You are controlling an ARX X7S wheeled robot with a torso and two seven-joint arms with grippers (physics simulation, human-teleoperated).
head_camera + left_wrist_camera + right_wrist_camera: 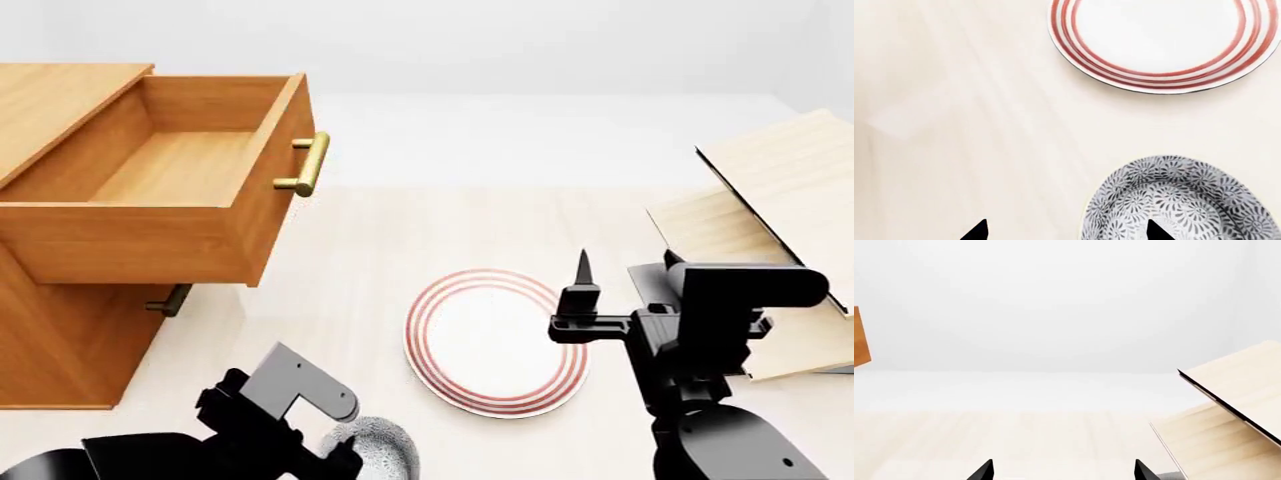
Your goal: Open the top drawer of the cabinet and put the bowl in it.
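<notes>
The bowl [380,448] sits on the pale surface [441,230] at the 6 o'clock edge of our head view, partly hidden behind the left arm. The top drawer [174,190] stands pulled out of the cabinet [54,340] at 10 o'clock, its light box interior exposed and its brass handle [307,165] facing 3 o'clock. One lower handle [170,300] shows beneath it.

Our left arm is bent low at 7 o'clock, with its wrist over the bowl. In the left wrist view, the left gripper [1066,231] points down at the surface with its fingertips spread wide. One fingertip [1157,232] lies over the bowl's speckled interior and the other over bare surface, so the bowl's rim falls between them. We cannot tell whether either fingertip touches the bowl. Nothing is held.

Our right arm stands raised at 4 o'clock, forearm upright, wrist level. The right gripper [1063,471] faces forward over the surface, fingertips wide apart and holding nothing.

The red-ringed plate [497,343] lies between the two arms, just beside the bowl toward 2 o'clock. The tilted shelf rack [774,220] stands at 3 o'clock.
</notes>
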